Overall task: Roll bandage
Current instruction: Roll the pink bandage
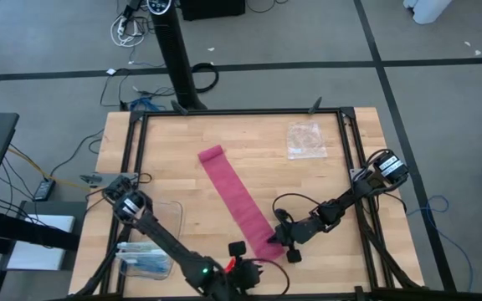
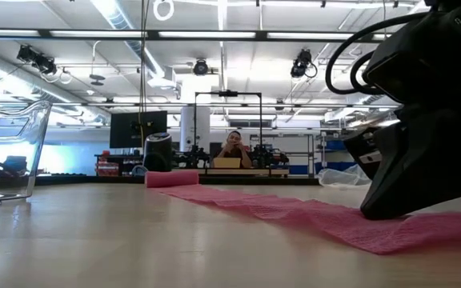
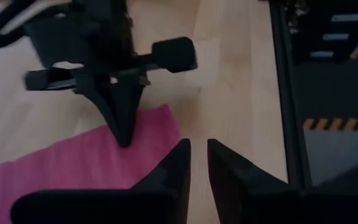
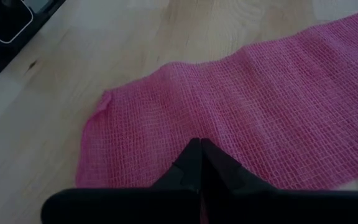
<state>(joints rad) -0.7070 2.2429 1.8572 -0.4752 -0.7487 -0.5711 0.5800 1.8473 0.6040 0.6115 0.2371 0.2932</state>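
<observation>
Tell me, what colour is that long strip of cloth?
The bandage is magenta-pink, with an open mesh weave; clearest in the right wrist view.

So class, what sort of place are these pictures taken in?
Most likely a robotics lab or workshop: a wooden table framed by a black rig, cables across the floor, and further workbenches with equipment under an open industrial ceiling.

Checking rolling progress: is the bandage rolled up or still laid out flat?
Mostly spread flat: the bandage lies as a long strip across the table, with only its far end curled into a small roll.

Table (image 1: pixel 249 138) (wooden) bears bandage (image 1: pixel 239 199), bag (image 1: pixel 305 140).
</observation>
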